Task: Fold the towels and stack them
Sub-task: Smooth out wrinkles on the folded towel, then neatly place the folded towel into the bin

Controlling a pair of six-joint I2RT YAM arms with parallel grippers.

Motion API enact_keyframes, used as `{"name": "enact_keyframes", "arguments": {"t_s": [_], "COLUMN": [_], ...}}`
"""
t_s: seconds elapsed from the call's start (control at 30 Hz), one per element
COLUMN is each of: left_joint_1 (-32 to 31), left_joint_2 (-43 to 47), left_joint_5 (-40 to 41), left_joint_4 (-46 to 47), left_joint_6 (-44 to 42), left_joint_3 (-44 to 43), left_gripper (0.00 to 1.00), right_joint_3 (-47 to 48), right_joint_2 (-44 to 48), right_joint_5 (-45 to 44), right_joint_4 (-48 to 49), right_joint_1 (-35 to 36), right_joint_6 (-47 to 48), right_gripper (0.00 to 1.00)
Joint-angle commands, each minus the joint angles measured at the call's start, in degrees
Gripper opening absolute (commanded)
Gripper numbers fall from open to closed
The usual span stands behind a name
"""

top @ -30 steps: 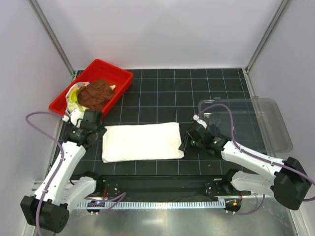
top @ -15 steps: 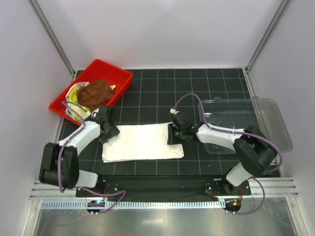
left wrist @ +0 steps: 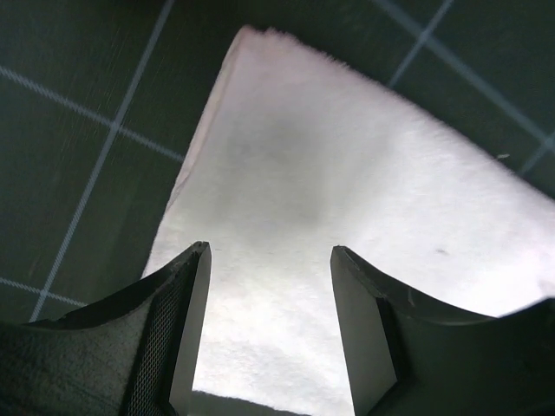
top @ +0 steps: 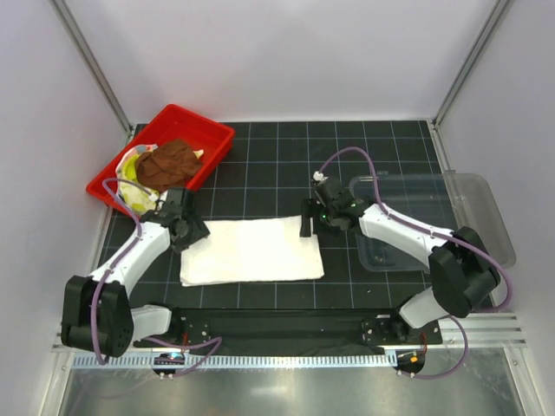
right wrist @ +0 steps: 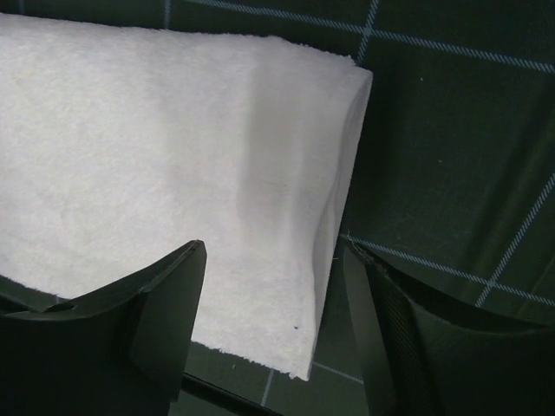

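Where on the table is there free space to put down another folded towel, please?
Free: the black mat at the far side, between the red tray and the clear bin, beyond the white towel. A narrow strip also lies on its near side. Crowded: both far corners of that towel, where the left pincer and right pincer hover open.

No text, label, brand or number can be read anywhere. The white towel (top: 251, 251) is plain, and the print on the yellow-green towel (top: 130, 172) in the red tray (top: 213, 135) is too small to make out.
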State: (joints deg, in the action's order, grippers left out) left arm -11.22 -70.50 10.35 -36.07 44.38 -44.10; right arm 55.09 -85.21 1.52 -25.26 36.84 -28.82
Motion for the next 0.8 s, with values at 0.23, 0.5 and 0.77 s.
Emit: {"name": "enact_keyframes", "arguments": {"t_s": [0.23, 0.5, 0.77], "left_joint_1": [1.03, 1.29, 1.29], "left_joint_2": [-7.72, -10.27, -9.57], "left_joint_5": [4.50, 5.21, 5.12], "left_joint_4": [0.12, 1.97, 2.24], "left_joint_6": [4.84, 5.45, 5.98], "left_joint_3": [3.22, 5.60, 6.65], "left_gripper": [0.62, 0.62, 0.62], "right_joint_3": [0.11, -5.78, -8.94], "right_joint_2": [-5.57, -8.92, -9.01], "right_joint_5": [1.46, 6.83, 4.99], "right_joint_4": [0.20, 9.43, 13.48], "right_joint_1": [-0.45, 0.33, 4.38], "right_joint_6": [0.08, -2.29, -3.79], "right_gripper": [0.77, 0.76, 0.47]}}
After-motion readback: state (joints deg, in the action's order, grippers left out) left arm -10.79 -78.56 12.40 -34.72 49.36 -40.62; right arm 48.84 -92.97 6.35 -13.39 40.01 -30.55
